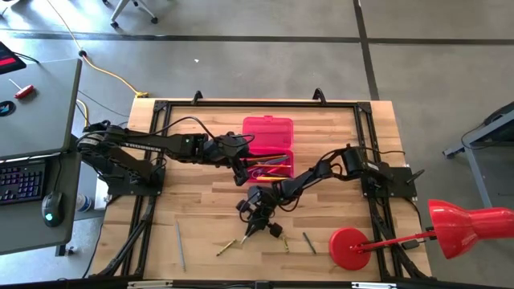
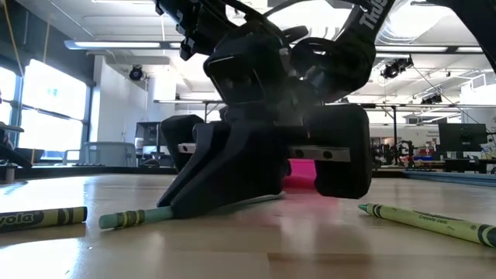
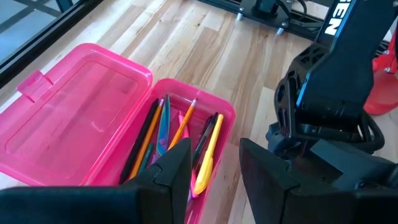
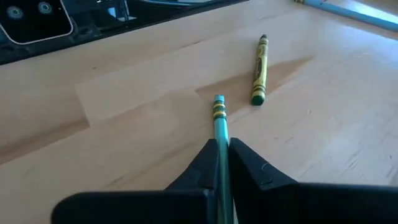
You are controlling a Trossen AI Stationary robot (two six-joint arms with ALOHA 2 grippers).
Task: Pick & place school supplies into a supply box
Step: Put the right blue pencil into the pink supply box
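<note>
One supply box lies near the far middle of the table, a translucent bright pink case with its hinged lid folded flat open; in the left wrist view it holds about half a dozen thin pens and pencils lying lengthwise, orange, yellow, dark and teal among them, too overlapped for an exact count; loose on the near part of the table lie some four more pieces, among them a grey pencil toward the left and a green crayon just beside the right gripper; the right gripper is down at the table in front of the box, its fingers nearly closed and pinching a teal pencil that lies on the wood; the left gripper hovers just before the box with a narrow gap between its fingers and nothing in them; a red lamp stands at the near right corner, its round base on the wood; the right arm crowds close beside the left gripper.
</note>
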